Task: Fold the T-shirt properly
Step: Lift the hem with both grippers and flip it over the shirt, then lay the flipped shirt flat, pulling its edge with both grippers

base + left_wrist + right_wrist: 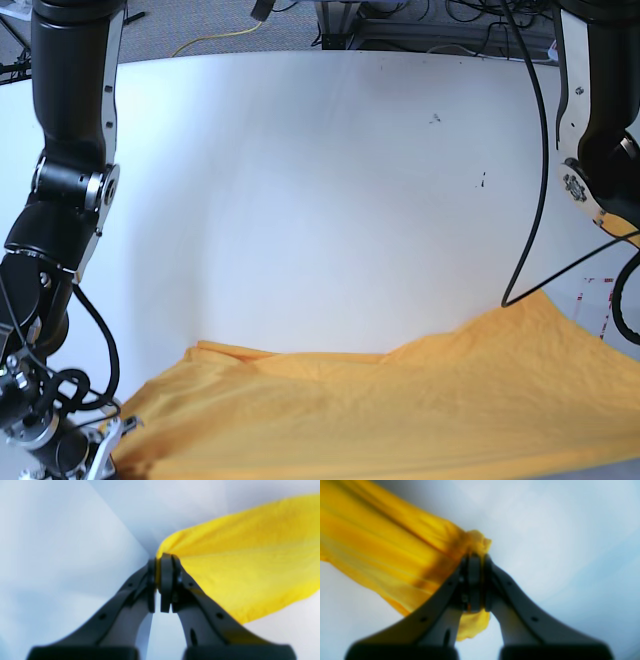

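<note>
Looking through my left wrist camera, I see the left gripper (163, 562) clenched on a bunched corner of the shirt (245, 555) — the black jaws meet at the tips with a sliver of yellow cloth pinched between them. From there the fabric fans out to the right, taut and lifted, over a pale blurred background.

My right gripper (476, 560) is likewise clamped on the shirt (382, 547): a small tuft of cloth pokes out above the jaws, another bit hangs beneath them, and the rest streams away to the upper left in long folds.

From the base camera, neither gripper itself is visible — both sit below or beyond the frame edges. The right arm (62, 200) stands on the picture's left, its upper link upright and the lower links bending down toward the bottom corner. The left arm (600, 130) runs down the picture's right edge. Between them the shirt (400, 410) spreads across the near edge of the white table (300, 180), its far hem wavy and rising toward the right.
</note>
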Robot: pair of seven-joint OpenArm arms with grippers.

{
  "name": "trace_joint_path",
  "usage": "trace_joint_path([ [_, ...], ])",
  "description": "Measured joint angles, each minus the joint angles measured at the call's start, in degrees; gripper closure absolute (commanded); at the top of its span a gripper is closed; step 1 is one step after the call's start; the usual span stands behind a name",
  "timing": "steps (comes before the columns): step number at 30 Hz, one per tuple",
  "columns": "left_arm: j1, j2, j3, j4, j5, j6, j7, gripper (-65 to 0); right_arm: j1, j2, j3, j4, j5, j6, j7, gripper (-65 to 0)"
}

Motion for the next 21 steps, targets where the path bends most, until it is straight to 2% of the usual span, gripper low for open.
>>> trace_joint_path([
  [7,12.35,2.27,0.20,4.70,-0.74,0.00,-1.03,0.0,-14.73,0.13,5.97,6.78,-0.37,-0.15,-1.14,0.0],
  [10,17.88,2.25,-0.07,5.77,-0.42,0.00,-0.31,0.0,-20.79,-1.20,8.63,9.75,-0.48,-0.13,-1.25,0.0],
  [15,26.47,4.70,-1.36,7.82,0.13,0.00,-0.42,0.0,-30.97,-2.64,10.91,14.27,-0.11,-0.17,-1.31,0.0],
  [21,35.41,5.88,-4.13,8.11,-0.20,0.00,-0.37,0.0,-40.89,-4.94,15.08,18.27,-0.94,-0.44,-1.27,0.0],
])
